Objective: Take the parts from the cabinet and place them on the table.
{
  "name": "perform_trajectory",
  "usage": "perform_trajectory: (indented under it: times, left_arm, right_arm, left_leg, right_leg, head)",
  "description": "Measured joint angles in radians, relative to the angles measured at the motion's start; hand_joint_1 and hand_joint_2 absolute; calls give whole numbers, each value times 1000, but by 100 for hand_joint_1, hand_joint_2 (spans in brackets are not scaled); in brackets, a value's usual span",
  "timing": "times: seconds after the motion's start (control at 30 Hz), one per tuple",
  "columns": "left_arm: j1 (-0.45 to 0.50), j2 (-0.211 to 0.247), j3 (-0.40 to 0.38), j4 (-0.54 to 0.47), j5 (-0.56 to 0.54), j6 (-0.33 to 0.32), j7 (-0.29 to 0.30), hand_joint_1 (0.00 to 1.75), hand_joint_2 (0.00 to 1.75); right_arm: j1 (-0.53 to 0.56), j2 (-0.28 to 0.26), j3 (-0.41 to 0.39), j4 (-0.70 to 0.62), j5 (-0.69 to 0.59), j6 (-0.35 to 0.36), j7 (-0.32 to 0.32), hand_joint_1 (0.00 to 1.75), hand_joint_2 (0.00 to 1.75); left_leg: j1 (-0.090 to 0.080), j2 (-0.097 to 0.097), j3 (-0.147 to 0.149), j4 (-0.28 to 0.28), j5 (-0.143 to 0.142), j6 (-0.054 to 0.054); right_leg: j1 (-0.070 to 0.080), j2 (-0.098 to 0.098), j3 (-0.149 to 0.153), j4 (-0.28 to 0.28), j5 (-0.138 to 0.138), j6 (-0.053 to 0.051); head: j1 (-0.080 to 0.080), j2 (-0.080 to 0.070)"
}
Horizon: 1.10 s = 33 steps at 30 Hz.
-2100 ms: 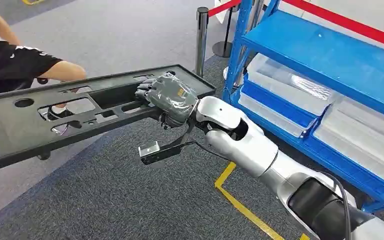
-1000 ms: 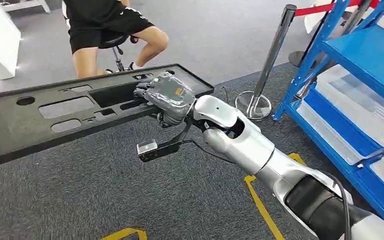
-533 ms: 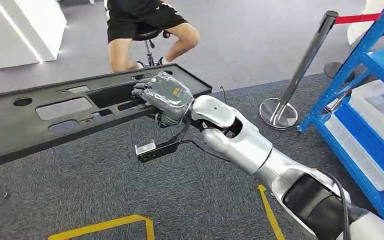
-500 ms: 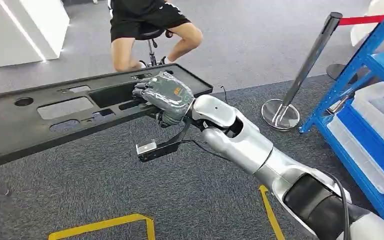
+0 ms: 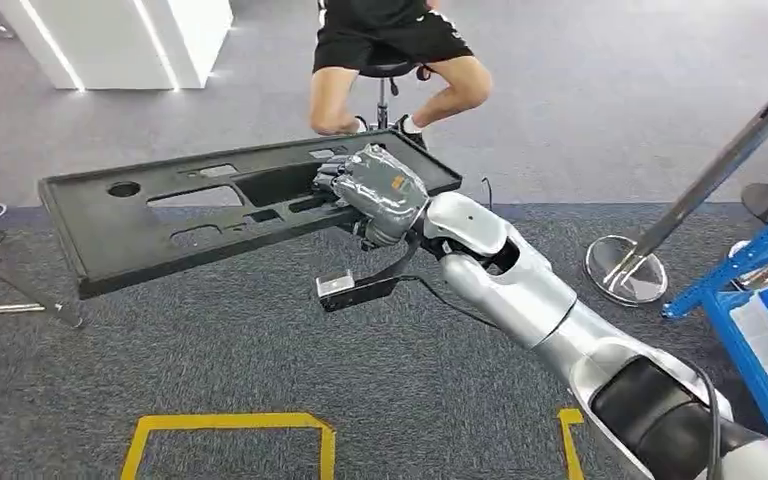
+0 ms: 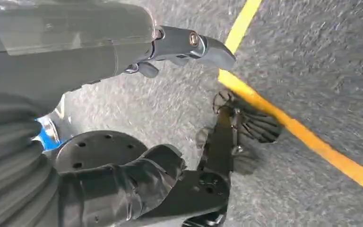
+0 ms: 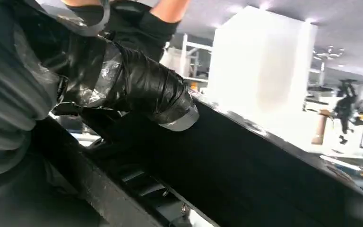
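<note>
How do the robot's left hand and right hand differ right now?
The right hand is raised in front of the robot and grips the long black part near one end; the left hand hangs low over the grey carpet and holds nothing. The right hand's fingers are closed over the part's edge, while the left hand's fingers are apart. Both have a grey ribbed cover.

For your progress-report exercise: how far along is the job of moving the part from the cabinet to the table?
Done: the black panel is out of the blue rack. In hand: the right hand grips it above the carpet. Left: setting it on a table. The left hand holds nothing.
</note>
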Motion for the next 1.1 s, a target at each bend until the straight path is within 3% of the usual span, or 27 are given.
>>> perform_trajectory:
  times: [0.03,0.1,0.13,0.17,0.2,0.23,0.27,0.33,0.37,0.4,0.43,0.47,0.5,0.53,0.57,0.67,0.7,0.73,0.77,0.83,0.87,0.9,0.97,1.0,1.03,1.07,1.1]
  left_arm:
    - [1,0,0,0,10,-14,-3,0,175]
    - [21,16,3,0,26,-52,-21,0,175]
    - [38,23,5,0,33,-71,-27,0,175]
    - [51,31,5,0,36,-81,-28,0,175]
    - [62,35,5,2,40,-84,-24,0,175]
    - [64,45,6,3,42,-84,-22,0,175]
    - [62,49,7,3,43,-82,-19,0,175]
    - [61,56,11,3,51,-68,-19,0,175]
    - [61,58,13,3,52,-58,-19,0,175]
    - [62,61,14,3,52,-50,-18,0,175]
    - [64,61,14,3,52,-46,-18,0,175]
    - [64,62,14,3,52,-43,-18,0,175]
    - [63,62,14,3,53,-41,-18,0,175]
    - [61,62,14,3,55,-37,-18,0,175]
    - [59,62,15,3,55,-35,-18,0,175]
    - [63,66,18,3,61,-34,-20,0,175]
    - [64,67,19,3,62,-34,-21,0,175]
    - [62,67,19,3,63,-36,-24,0,175]
    - [57,67,19,2,64,-37,-24,0,175]
    - [53,67,20,3,64,-37,-25,0,175]
    - [53,67,21,3,64,-38,-26,0,175]
    - [53,67,21,3,66,-39,-29,0,175]
    - [56,67,21,3,67,-40,-32,0,175]
    - [58,67,21,3,68,-40,-34,0,175]
    - [59,65,21,3,68,-41,-35,0,175]
    - [56,64,21,3,68,-43,-37,0,175]
    - [56,64,21,3,69,-45,-39,0,175]
  right_arm:
    - [-3,3,1,-1,3,4,0,175,175]
    - [-8,24,5,-11,15,21,21,175,175]
    - [-13,42,11,-15,21,30,38,175,175]
    - [-21,59,15,-19,23,37,52,175,175]
    - [-32,72,21,-25,23,40,58,175,175]
    - [-40,81,24,-30,23,40,60,175,175]
    - [-49,82,27,-32,22,40,63,175,175]
    - [-55,85,35,-32,16,40,63,175,175]
    - [-55,87,40,-32,14,40,63,175,175]
    - [-55,89,45,-32,13,40,63,175,175]
    - [-58,92,48,-32,12,40,63,175,175]
    - [-64,95,52,-32,11,40,63,175,175]
    - [-69,98,55,-33,10,40,63,175,175]
    - [-74,100,56,-33,10,40,63,175,175]
    - [-80,100,58,-33,8,41,63,175,175]
    - [-87,109,62,-33,7,43,63,175,175]
    - [-90,112,62,-34,7,43,64,175,175]
    - [-94,113,62,-34,6,44,67,175,175]
    - [-100,113,62,-34,4,45,67,175,175]
    - [-99,113,64,-32,2,46,67,175,175]
    - [-97,112,67,-31,2,47,68,175,175]
    - [-96,111,69,-28,2,48,69,175,175]
    - [-98,111,70,-27,2,48,71,175,175]
    - [-102,111,70,-27,2,48,71,175,175]
    - [-103,111,70,-27,2,48,71,175,175]
    - [-105,111,70,-27,2,48,71,175,175]
    - [-105,111,72,-27,2,48,71,175,175]
  left_leg:
    - [-5,-11,-16,14,-4,-6]
    - [6,-28,-26,15,1,-17]
    - [10,-40,-26,7,3,-28]
    - [6,-50,-30,4,3,-32]
    - [5,-6,-30,20,-7,-35]
    - [4,48,-51,62,-31,-43]
    - [9,72,-86,128,-63,-51]
    - [17,89,-166,269,-113,-60]
    - [21,91,-185,296,-110,-63]
    - [23,93,-178,274,-85,-65]
    - [25,97,-146,207,-43,-66]
    - [26,114,-94,106,8,-65]
    - [25,151,-49,19,40,-63]
    - [5,181,-35,1,19,-58]
    - [6,166,-36,-6,24,-47]
    - [0,131,-33,-10,20,-30]
    - [10,119,-18,-21,24,-22]
    - [10,109,-14,-23,24,-15]
    - [9,100,-14,-23,24,-7]
    - [7,72,-13,-21,21,-1]
    - [5,55,-13,-18,20,0]
    - [4,37,-13,-15,18,1]
    - [3,3,-10,-7,11,-1]
    - [3,-10,-9,-3,7,-4]
    - [6,-21,-11,0,3,-6]
    - [2,-36,-19,9,-2,-13]
    - [12,-47,-23,2,-1,-20]
  right_leg:
    - [-5,39,17,-16,-15,2]
    - [1,20,10,-18,-16,-1]
    - [6,13,12,-20,-18,-10]
    - [-4,1,17,-31,-13,-18]
    - [-3,-12,25,-41,-10,-22]
    - [-2,-25,31,-48,-10,-28]
    - [1,-42,34,-49,-11,-30]
    - [5,-78,38,-49,-17,-33]
    - [6,-94,40,-49,-20,-33]
    - [6,-109,42,-49,-23,-32]
    - [6,-122,46,-49,-27,-30]
    - [6,-135,51,-49,-31,-28]
    - [7,-146,58,-49,-36,-24]
    - [13,-155,60,-51,-39,-18]
    - [13,-163,61,-50,-42,-13]
    - [13,-193,77,-53,-52,6]
    - [3,-171,77,-44,-63,13]
    - [1,-112,63,-7,-83,12]
    - [1,-77,30,61,-117,10]
    - [3,-54,-60,223,-177,11]
    - [5,-52,-91,266,-177,10]
    - [7,-51,-98,258,-151,7]
    - [8,-41,-50,121,-52,-3]
    - [9,-12,-14,31,-2,-8]
    - [5,46,5,-9,-10,-14]
    - [4,48,17,-38,-17,-9]
    - [10,34,19,-37,-19,-11]
  head:
    - [0,0]
    - [0,0]
    - [0,0]
    - [0,0]
    - [-1,0]
    - [-4,0]
    - [-3,0]
    - [-4,0]
    - [-4,0]
    - [-4,0]
    - [-4,0]
    - [-4,0]
    - [-4,0]
    - [-4,0]
    - [-2,0]
    - [-3,0]
    - [-3,0]
    - [-2,0]
    - [-3,0]
    - [-2,0]
    - [-2,0]
    - [-2,0]
    - [-2,0]
    - [-2,0]
    - [-3,0]
    - [-3,0]
    - [-2,0]
